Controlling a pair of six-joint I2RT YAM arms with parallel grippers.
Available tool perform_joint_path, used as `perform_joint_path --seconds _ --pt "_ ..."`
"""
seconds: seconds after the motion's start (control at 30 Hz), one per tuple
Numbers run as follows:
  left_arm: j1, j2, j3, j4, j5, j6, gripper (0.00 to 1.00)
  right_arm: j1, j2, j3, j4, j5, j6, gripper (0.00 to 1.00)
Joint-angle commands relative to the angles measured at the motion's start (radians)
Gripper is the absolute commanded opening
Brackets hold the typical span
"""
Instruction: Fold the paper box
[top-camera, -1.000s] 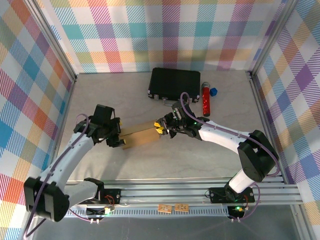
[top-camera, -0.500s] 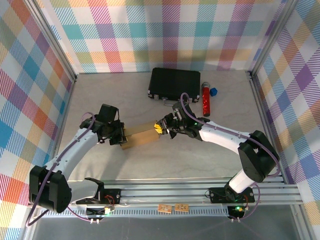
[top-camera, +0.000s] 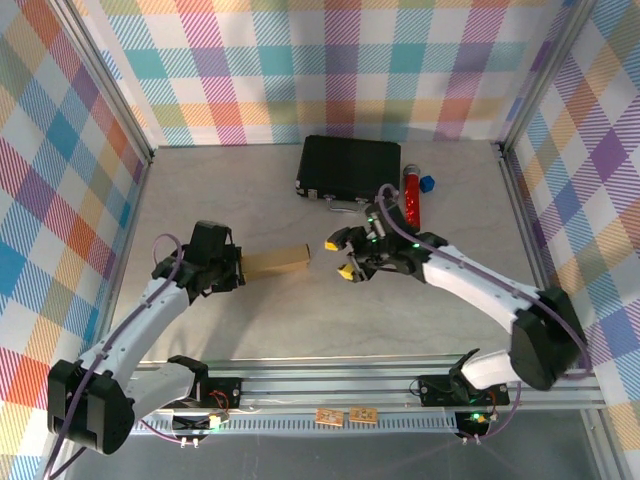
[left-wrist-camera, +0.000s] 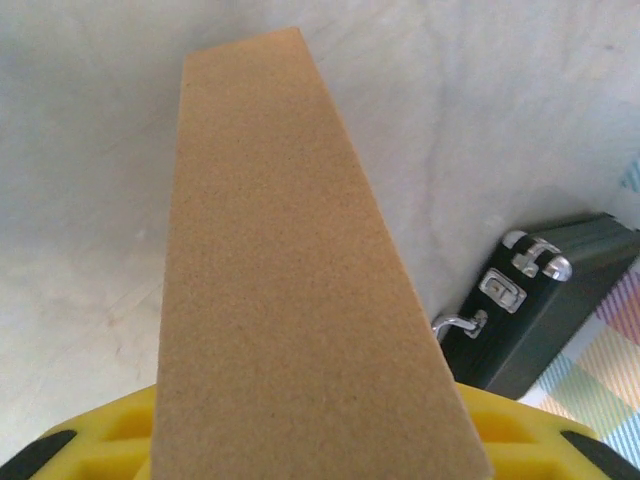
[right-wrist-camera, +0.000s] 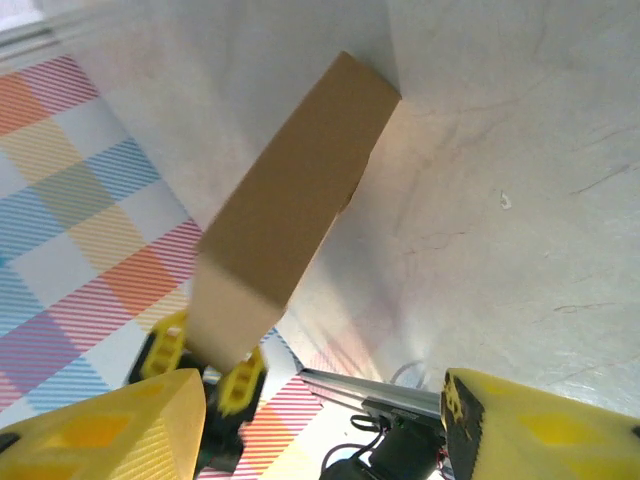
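Box (top-camera: 277, 263) near mid-table (top-camera: 220, 190). My left gripper (top-camera: 235, 268) has its jaws partly closed, pinching the box's left end. My right gripper (top-camera: 343, 256) sits just off the right end, jaws wide and empty. Hold left level; bring right in square before pressing any flap.

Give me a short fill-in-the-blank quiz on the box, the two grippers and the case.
1. The left gripper is shut on the ___.
2. The right gripper, clear of the box, is ___.
3. The case at the back is coloured ___.
Missing words: box; open; black.
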Motion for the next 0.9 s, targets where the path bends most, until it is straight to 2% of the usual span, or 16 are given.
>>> perform_joint_path --seconds 0.0,0.1,0.27,0.33,0.43,0.57,0.6,0.63,0.67,0.8,0.87 --pt "-0.004 -0.015 -0.128 0.268 -0.140 0.139 0.18 -0.065 -0.096 0.032 -0.129 0.021 -0.160 0.64" --pt "-0.004 0.007 -0.249 0.453 -0.113 0.162 0.19 -0.129 -0.135 -0.007 -0.115 -0.029 -0.202 0.64" --pt "-0.018 0.080 -0.369 0.641 -0.037 0.169 0.39 -0.183 -0.140 -0.023 -0.128 -0.081 -0.255 0.65" --pt "-0.027 0.091 -0.379 0.633 -0.002 0.201 0.53 -0.191 -0.138 -0.021 -0.147 -0.077 -0.269 0.65" --pt "-0.050 0.055 -0.358 0.495 0.024 0.232 0.68 -0.204 -0.141 -0.015 -0.189 -0.053 -0.291 0.67" --pt "-0.045 -0.023 -0.315 0.258 0.069 0.289 0.80 -0.225 -0.159 0.019 -0.307 0.025 -0.329 0.69" --pt "-0.037 -0.052 -0.302 0.183 0.076 0.313 0.86 -0.230 -0.160 0.050 -0.383 0.069 -0.346 0.72" --pt "-0.027 -0.086 -0.275 0.117 0.077 0.353 0.97 -0.239 -0.160 0.081 -0.451 0.101 -0.370 0.79" --pt "-0.018 -0.112 -0.236 0.037 0.070 0.396 1.00 -0.248 -0.165 0.104 -0.483 0.121 -0.401 0.99" --pt "-0.002 -0.166 -0.001 -0.225 0.000 0.671 1.00 -0.267 -0.232 0.186 -0.588 0.278 -0.558 0.99" --pt "-0.002 -0.163 0.102 -0.265 -0.024 0.826 1.00 -0.271 -0.256 0.242 -0.667 0.397 -0.655 0.99"
